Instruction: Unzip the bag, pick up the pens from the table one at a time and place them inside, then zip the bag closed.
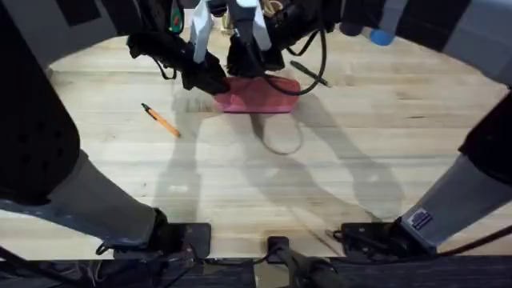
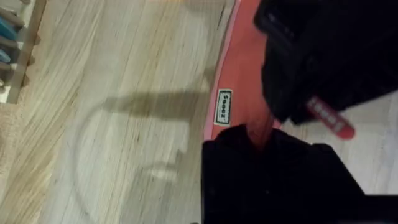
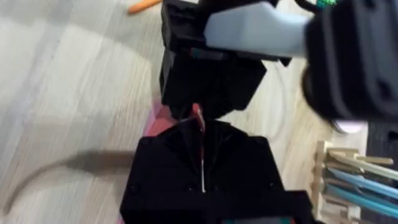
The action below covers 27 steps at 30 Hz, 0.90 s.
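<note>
The table (image 1: 336,160) is the biggest thing under me: wide pale planks with a fine light grain, matte, crossed by the soft shadows of my arms and a looping cable shadow just on the near side of the bag. Its far edge curves away into a dark room.

The bag (image 1: 260,96) is held up over the far middle of the table, a long, soft salmon-pink fabric pouch with rounded ends. From my left wrist I see its smooth woven cloth and a small white sewn label with dark lettering on the seam edge.

My left gripper (image 1: 210,78) sits at the bag's left end; its black fingers (image 2: 249,137) are pinched on a fold of the pink cloth. My right gripper (image 1: 250,66) is over the bag's top edge, just beside the left one. Its black fingers (image 3: 180,140) are drawn together around a thin strip, a pink tab showing at their tips, but I cannot tell for sure what they clamp.

The orange pen (image 1: 161,121), slim with a black tip, lies slanted on the planks well to the left of the bag and nearer to me.

A wooden holder (image 3: 348,180) of pale slats stands near the bag, with teal pens (image 3: 360,186) in it.
</note>
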Motion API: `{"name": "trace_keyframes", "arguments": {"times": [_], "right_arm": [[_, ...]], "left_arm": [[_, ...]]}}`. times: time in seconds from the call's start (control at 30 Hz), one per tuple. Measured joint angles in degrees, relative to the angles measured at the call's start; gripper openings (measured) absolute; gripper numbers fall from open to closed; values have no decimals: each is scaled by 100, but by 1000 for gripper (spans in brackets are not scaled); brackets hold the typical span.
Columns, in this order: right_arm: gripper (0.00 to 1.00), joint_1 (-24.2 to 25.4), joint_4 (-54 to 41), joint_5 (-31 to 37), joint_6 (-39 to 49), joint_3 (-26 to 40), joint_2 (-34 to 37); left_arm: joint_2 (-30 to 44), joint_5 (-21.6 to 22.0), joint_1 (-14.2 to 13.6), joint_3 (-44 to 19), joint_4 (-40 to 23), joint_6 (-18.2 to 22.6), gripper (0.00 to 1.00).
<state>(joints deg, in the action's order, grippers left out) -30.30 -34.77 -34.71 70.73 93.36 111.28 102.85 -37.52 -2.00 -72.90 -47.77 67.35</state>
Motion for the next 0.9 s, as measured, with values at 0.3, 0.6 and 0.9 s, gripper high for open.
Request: {"name": "trace_keyframes", "arguments": {"times": [0.3, 0.6, 0.9], "right_arm": [[33, -226, 308, -134, -175, 0, 200], [32, -244, 478, -141, -305, 0, 226], [32, -244, 441, -132, -366, 2, 226]], "left_arm": [[0, 6, 7, 0, -17, 39, 42], [-2, 7, 11, 0, -21, 44, 42], [0, 7, 11, 0, -24, 46, 42]]}}
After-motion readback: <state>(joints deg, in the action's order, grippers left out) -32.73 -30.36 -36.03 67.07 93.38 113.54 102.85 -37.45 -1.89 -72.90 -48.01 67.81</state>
